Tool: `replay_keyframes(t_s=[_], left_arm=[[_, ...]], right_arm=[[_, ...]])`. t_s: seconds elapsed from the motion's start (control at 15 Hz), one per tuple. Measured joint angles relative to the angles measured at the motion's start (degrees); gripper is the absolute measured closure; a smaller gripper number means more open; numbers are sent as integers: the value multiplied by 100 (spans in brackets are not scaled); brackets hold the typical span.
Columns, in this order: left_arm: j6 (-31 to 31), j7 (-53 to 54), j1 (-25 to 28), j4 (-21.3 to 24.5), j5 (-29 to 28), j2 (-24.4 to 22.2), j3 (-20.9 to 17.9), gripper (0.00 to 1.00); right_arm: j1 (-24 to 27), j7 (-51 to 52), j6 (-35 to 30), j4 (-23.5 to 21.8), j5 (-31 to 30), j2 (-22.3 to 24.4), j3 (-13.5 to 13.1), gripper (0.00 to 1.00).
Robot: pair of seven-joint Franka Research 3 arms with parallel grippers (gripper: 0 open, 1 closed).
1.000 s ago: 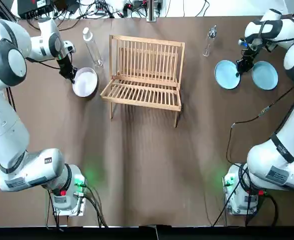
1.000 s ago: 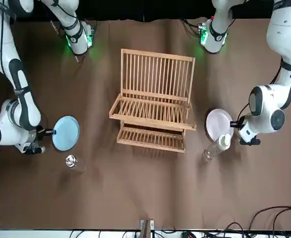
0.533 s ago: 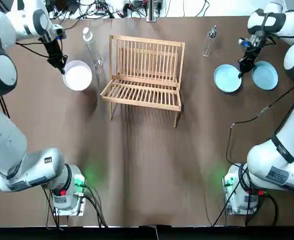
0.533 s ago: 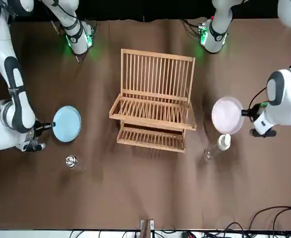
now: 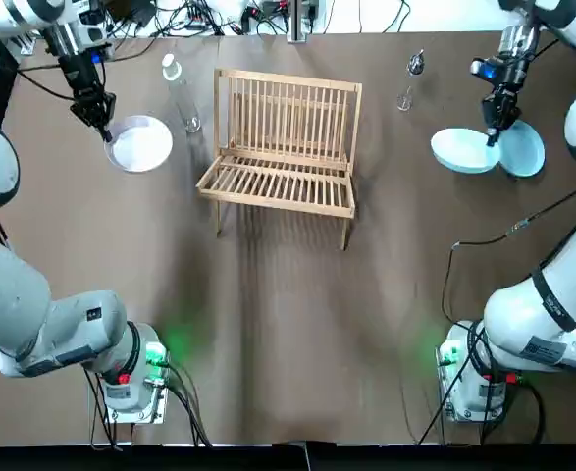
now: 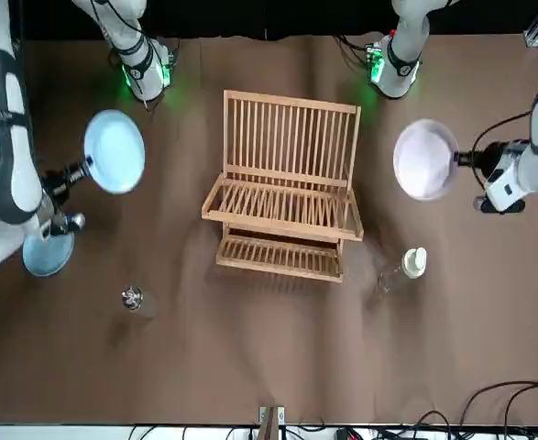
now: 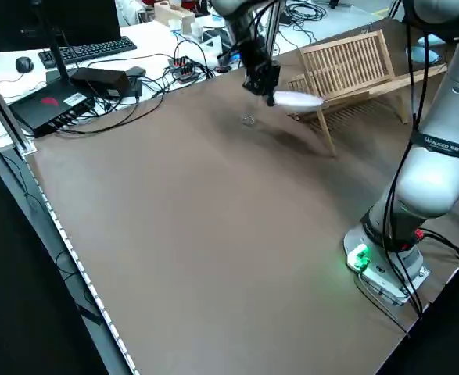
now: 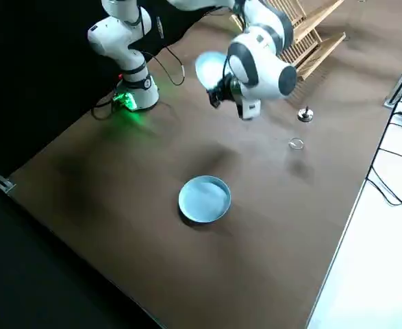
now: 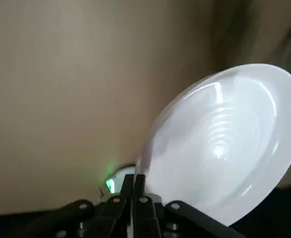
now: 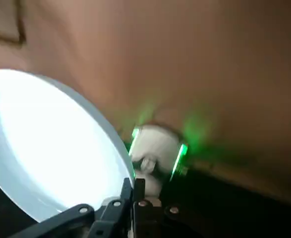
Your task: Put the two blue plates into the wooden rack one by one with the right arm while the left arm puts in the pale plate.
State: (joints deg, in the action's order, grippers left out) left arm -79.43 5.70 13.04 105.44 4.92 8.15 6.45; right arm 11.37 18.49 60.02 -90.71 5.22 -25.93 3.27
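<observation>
My left gripper (image 5: 104, 130) is shut on the rim of the pale plate (image 5: 140, 144), which hangs in the air to the left of the wooden rack (image 5: 283, 147). The left wrist view shows that plate (image 9: 224, 144) tilted above the table. Off to the rack's right, my right gripper (image 5: 491, 135) is shut on one blue plate (image 5: 462, 153), raised and tilted (image 6: 115, 151). The second blue plate (image 5: 523, 147) lies flat on the table just beside it (image 8: 204, 199). The rack (image 6: 287, 192) holds nothing.
A clear plastic bottle (image 5: 182, 93) stands between the pale plate and the rack's left end. A small glass (image 5: 411, 78) stands at the back right. Cables run along the far table edge. Both arm bases (image 5: 130, 378) sit at the near edge.
Both plates have come up off the table. The left gripper carried the pale plate up and leftward; the right gripper raised and tilted its blue plate over the second blue plate's edge.
</observation>
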Motion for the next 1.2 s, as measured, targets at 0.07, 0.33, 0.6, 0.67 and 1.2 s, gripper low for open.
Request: replay_keyframes(t_s=[0.07, 0.33, 0.6, 0.67, 1.2], left_arm=[[321, -28, -1, -138, 142, -25, 5, 97], [1113, -454, -27, -339, 708, -32, 50, 97], [1285, -1917, -135, -336, 1246, 96, 757, 97], [1285, -2154, -165, -336, 1338, 149, 883, 97], [1109, -3091, -644, -339, 1573, 785, 1101, 97]], right_arm=[[-31, -118, -420, -5, 18, 136, -1, 98], [-359, -1162, -1150, -385, 825, 766, 8, 98], [-1287, -3155, -859, -1238, 2402, 1291, 41, 98], [-1465, -3473, -663, -1342, 2632, 1304, 46, 98], [-2445, -5958, 1398, -1980, 3891, 1309, 55, 98]])
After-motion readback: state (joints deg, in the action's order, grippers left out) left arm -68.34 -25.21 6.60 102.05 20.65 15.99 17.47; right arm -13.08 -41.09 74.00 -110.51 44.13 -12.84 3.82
